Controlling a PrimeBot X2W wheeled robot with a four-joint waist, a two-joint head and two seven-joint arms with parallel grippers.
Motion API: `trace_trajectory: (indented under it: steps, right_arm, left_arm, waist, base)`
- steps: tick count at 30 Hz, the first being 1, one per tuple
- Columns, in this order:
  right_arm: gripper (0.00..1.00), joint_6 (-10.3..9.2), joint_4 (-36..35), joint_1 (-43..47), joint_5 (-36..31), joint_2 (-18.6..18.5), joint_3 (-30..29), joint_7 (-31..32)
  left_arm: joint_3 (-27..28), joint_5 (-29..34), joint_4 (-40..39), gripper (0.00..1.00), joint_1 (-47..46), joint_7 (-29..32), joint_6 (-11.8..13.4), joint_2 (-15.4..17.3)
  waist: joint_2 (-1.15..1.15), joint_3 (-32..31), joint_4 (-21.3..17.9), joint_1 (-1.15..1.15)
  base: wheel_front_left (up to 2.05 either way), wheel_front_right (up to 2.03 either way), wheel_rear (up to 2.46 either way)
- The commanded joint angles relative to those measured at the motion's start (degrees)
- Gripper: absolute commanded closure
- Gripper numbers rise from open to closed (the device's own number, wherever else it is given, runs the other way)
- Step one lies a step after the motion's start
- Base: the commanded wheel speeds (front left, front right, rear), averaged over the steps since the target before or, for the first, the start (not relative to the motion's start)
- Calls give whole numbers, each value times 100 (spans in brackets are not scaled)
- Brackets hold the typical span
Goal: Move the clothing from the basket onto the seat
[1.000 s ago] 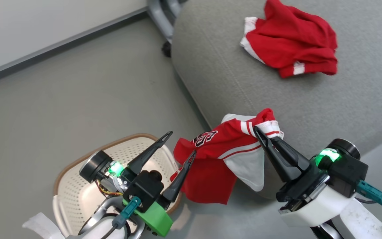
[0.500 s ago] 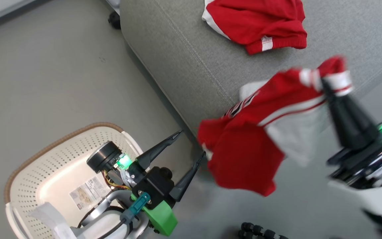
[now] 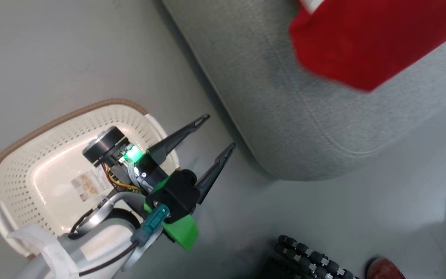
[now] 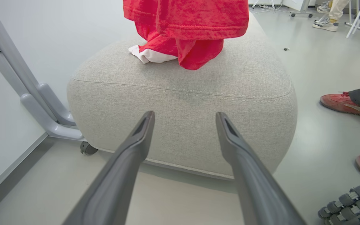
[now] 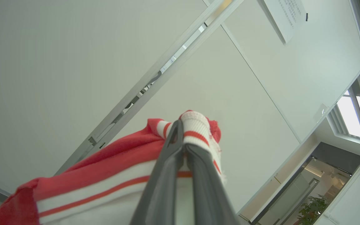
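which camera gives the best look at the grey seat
The left wrist view: the seat faces it nearly whole, seams and rounded edges sharp, red clothing on top. The head view catches a blurred corner from above. The right wrist view looks up at the wall.

The basket (image 3: 14,182) stands on the floor (image 3: 52,58), left of the seat (image 3: 285,128).

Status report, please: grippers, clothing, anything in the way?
Left gripper open, empty. Right gripper shut on jersey, held above seat. Shorts on seat. Person's shoes beside seat.
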Motion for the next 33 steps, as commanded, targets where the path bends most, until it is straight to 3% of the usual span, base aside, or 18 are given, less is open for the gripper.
trace_trajectory:
  steps: [1, 5, 8, 14, 19, 20, 21, 26, 33]
  right_arm:
    - [100, -10, 236, -220, 112, -256, -98, 0]
    - [100, -10, 1117, -509, 255, -862, -305, 0]
    - [100, -9, 1700, -463, 285, -1012, -161, 0]
    - [100, -9, 2612, -194, 178, -446, 523, 0]
    - [100, -10, 3122, 56, -163, 442, 1117, -1]
    - [70, -10, 3177, 107, -246, 592, 1139, 0]
    - [0, -10, 3225, 160, -370, 769, 1119, -1]
    - [0, -9, 3184, 708, -890, 1530, 752, 0]
    - [0, -9, 2654, 1836, -1331, 2216, 587, 0]
  left_arm:
    - [39, 14, -54, 0, -171, -9, -15, 21]
    - [101, 42, -146, 0, -375, -35, -49, 12]
    - [153, 35, -153, 0, -467, -96, -26, -12]
    - [215, -46, -65, 0, -560, -272, 59, -151]
    - [353, -355, 88, 0, -423, -543, 144, -360]
    - [388, -431, 119, 0, -385, -602, 159, -388]
    - [432, -514, 149, 0, -347, -687, 181, -415]
    - [629, -829, 364, 0, -155, -1140, 266, -544]
    - [914, -1236, 835, 0, 244, -1655, 463, -902]
  waist:
    - [0, 602, 629, -1]
    - [0, 898, 926, -1]
    - [0, 1063, 1082, -1]
    - [0, 1217, 1303, -1]
    - [0, 1123, 1407, -1]
    - [0, 1089, 1412, -1]
    - [0, 1046, 1415, -1]
    - [0, 684, 1436, -1]
    - [0, -179, 1551, -1]
  base:
    - [0, 0, 0]
    - [0, 0, 0]
    - [0, 0, 0]
    - [0, 0, 0]
    - [0, 0, 0]
    - [0, 0, 0]
    - [0, 0, 0]
    - [0, 0, 0]
    - [0, 0, 0]
